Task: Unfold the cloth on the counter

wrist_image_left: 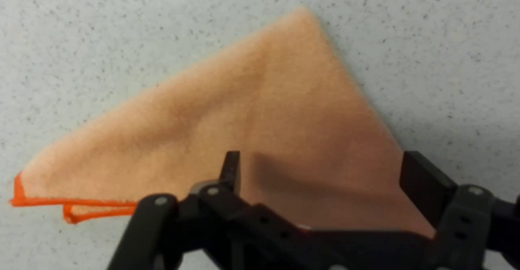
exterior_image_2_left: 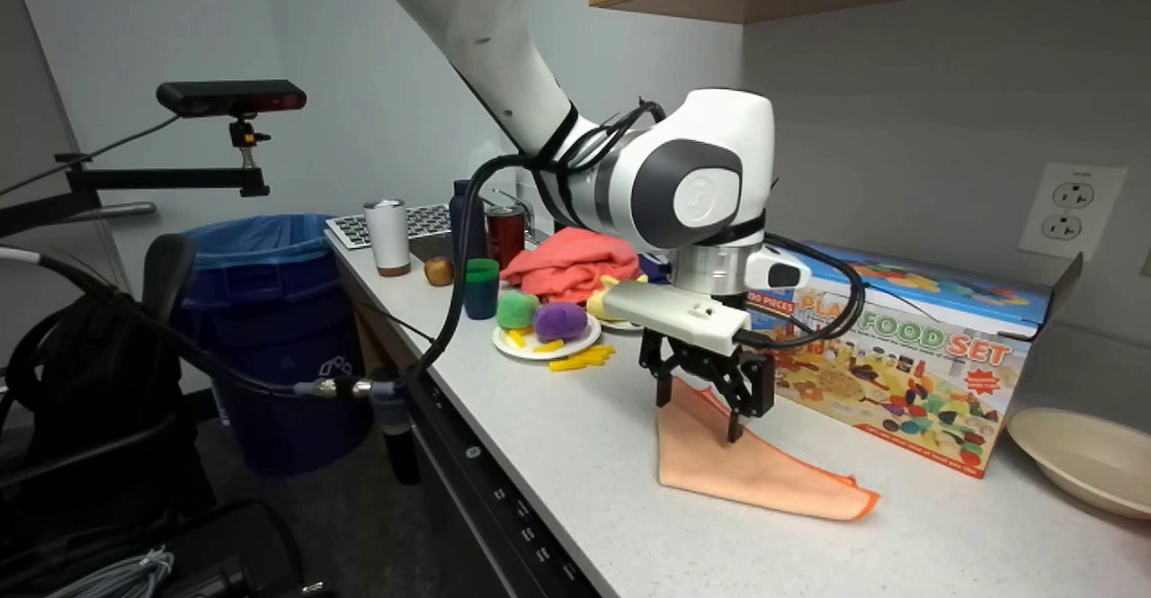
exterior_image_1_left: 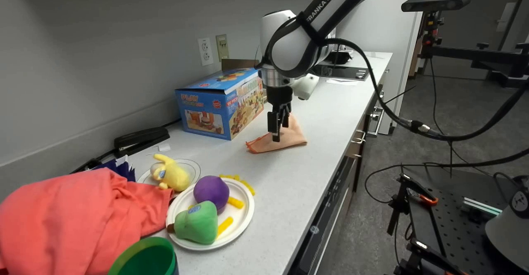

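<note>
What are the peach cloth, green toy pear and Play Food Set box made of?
Peach cloth: soft, matte fabric, perhaps microfiber, with fine nap and stitched-looking orange edge.
Green toy pear: probably plush; matte, slightly fuzzy-looking surface.
Play Food Set box: likely smooth printed cardboard; a thin brown flap shows at one end.

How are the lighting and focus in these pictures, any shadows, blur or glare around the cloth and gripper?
Wrist view: a soft shadow on the cloth between the fingers of the gripper, which looks slightly blurred; both exterior views: bright glints on the metal collar above it; in an exterior view: counter bright, floor much dimmer.
</note>
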You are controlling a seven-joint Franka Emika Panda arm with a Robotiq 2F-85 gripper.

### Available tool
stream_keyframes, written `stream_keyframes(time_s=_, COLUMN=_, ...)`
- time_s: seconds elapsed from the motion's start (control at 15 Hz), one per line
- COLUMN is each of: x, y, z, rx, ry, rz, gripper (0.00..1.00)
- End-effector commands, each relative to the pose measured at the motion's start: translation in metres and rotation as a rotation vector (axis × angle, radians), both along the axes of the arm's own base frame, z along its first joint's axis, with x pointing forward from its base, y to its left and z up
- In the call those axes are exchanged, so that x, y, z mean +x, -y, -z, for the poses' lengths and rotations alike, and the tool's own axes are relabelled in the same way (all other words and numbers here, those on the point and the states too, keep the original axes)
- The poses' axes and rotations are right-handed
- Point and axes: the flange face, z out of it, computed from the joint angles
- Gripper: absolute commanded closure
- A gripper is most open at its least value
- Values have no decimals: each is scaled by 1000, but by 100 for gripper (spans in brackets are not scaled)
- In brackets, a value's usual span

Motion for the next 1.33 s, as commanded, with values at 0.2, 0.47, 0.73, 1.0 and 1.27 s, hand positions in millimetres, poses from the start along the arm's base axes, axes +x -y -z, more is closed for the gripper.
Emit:
stream_keyframes(time_s=0.2, x=27, y=-47, z=-19, rx=-55, ry=1, rz=-114, gripper=0)
stream_keyframes(time_s=0.47, x=43, y=-46, z=-16, rx=-62, ry=11, rz=-138, gripper=0)
stream_keyframes(time_s=0.73, x=55, y=-52, z=-5, rx=-55, ry=4, rz=-138, gripper=0)
stream_keyframes(time_s=1.0, x=64, y=-61, z=5, rx=-48, ry=-7, rz=-150, gripper=5)
stream_keyframes(time_s=1.27, x=71, y=-67, z=10, rx=-44, ry=-16, rz=-154, gripper=34)
